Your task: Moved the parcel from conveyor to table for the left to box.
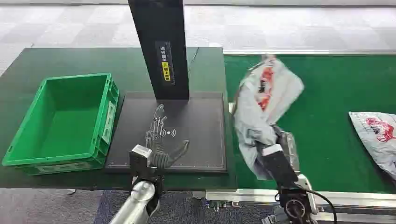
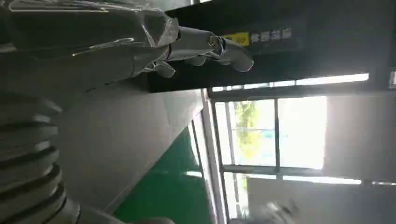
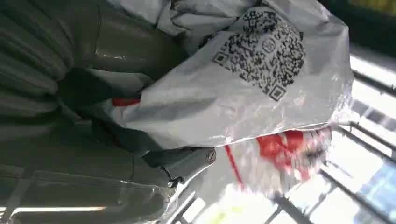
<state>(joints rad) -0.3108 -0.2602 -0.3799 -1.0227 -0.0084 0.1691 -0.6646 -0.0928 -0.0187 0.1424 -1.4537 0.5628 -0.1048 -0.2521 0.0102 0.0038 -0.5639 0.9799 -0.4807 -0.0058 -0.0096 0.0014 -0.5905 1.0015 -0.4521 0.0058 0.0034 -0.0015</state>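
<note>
I've got the parcel (image 1: 261,100) gripped in the right robot hand (image 1: 275,156), lifted above the conveyor (image 1: 327,93) edge (not yet over the surface (image 1: 46,60)). Left robot hand (image 1: 161,140) waits, fingers spread; placing and boxing remain.

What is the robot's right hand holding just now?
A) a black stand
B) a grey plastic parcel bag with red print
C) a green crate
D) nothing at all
B: the right hand grips the grey parcel bag, lifted above the green conveyor; the green crate sits empty on the table.
</note>
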